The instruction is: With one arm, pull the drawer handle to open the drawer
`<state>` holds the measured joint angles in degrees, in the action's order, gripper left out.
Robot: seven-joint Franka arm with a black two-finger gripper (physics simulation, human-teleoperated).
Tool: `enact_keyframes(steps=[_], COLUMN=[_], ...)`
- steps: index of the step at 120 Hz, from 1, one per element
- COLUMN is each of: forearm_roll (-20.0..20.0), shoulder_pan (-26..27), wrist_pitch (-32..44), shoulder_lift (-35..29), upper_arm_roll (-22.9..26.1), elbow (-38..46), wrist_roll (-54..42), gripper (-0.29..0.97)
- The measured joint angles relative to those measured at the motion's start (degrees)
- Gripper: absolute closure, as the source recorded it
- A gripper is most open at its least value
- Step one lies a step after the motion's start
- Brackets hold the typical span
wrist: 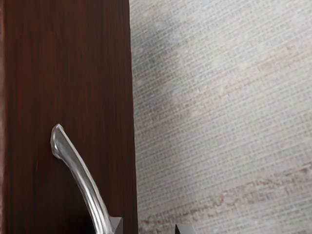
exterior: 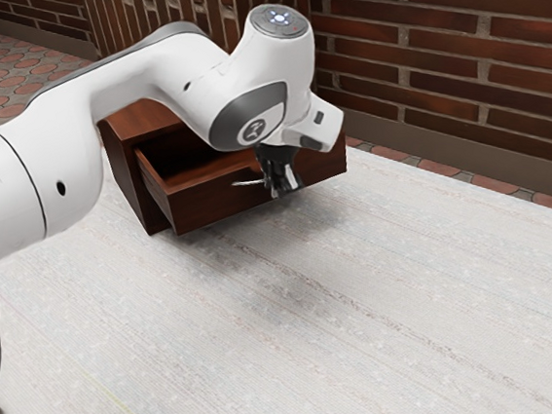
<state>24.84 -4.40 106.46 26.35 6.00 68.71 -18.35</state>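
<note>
One gripper [exterior: 280, 188] stands with fingers apart, clamping nothing; the drawer handle [wrist: 78, 170] lies against one fingertip [wrist: 116, 225]; the drawer [exterior: 220, 202] sits partly extended.

Lit brightly and evenly from above, with a faint soft shadow on the table [exterior: 422, 319] below the arm [exterior: 170, 89], a dim drawer [exterior: 187, 164] interior and pale glints along the handle [wrist: 80, 175].
</note>
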Motion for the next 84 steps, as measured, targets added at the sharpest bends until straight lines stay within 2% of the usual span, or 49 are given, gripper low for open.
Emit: enact_keyframes(steps=[4,15,26,58,64,72,78,84], forearm_roll=[0.05,-0.08,-0.25,-0.49,-0.62,-1.43,-3.97,-8.11], shoulder_pan=[-0.26,-0.50,-0.97,-1.23,-0.91,-0.19,-0.65,-3.21], wrist_pitch=[0.04,0.02,-0.29,-2.00,-2.43,-3.30,-4.34,-6.47], shoulder_lift=[0.12,0.53,1.61,-0.76,-3.87,-12.75,-20.42,-24.12], upper_arm_roll=[0.16,0.24,0.43,0.43,0.47,0.78,1.88,4.71], elbow=[-0.06,-0.36,-1.73,-1.88,-1.31,4.34,9.73,11.94], wrist_roll=[0.13,0.35,0.37,0.21,0.20,0.11,-0.90,-3.31], gripper=[0.79,0.80,0.62,0.50,0.48,0.41,0.32,0.25])
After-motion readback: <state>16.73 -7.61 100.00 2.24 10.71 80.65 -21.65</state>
